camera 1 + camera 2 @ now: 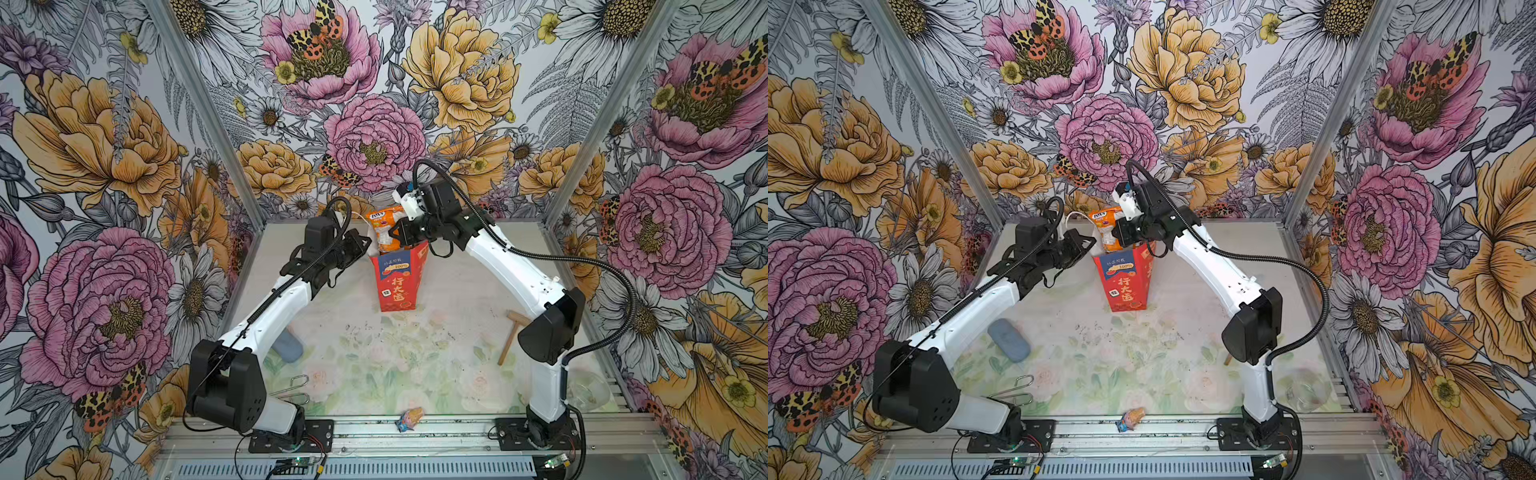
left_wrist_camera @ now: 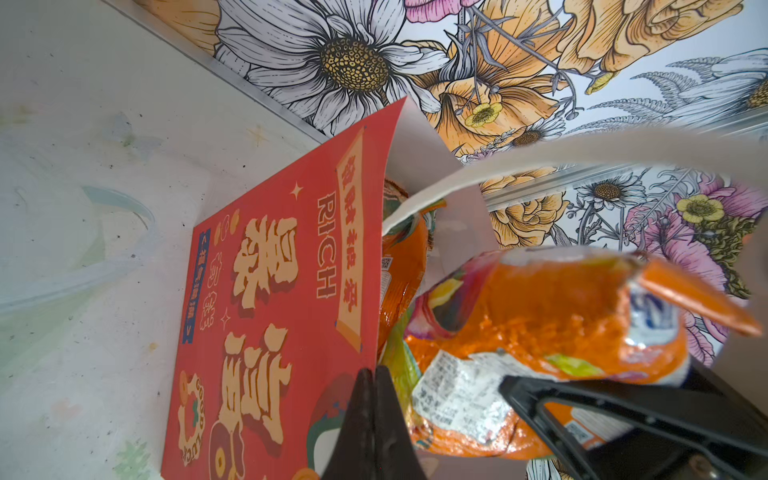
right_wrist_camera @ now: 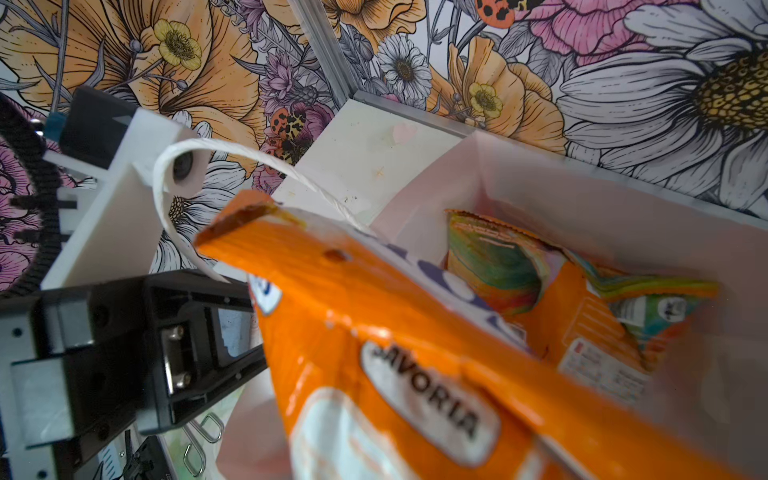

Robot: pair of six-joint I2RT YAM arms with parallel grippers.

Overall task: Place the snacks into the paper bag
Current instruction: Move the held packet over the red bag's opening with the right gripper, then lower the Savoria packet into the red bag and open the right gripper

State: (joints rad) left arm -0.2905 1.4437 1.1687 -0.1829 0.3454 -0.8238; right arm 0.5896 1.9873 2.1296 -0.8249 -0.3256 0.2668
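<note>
right gripper point(image 1: 397, 237), snack point(image 1: 382, 230) over paper bag point(image 1: 400, 284)

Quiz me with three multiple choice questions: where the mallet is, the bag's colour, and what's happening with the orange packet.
1. The wooden mallet lies: A left of the paper bag; B right of it, on the table; C inside it.
2. The bag's outside is mostly: A green; B red; C black.
3. The orange packet is: A flat on the table; B held by the right gripper at the bag's mouth; C under the mallet.
Answers: B, the mallet lies right of the bag; B, its walls are red; B, the gripper is shut on the packet.
</note>
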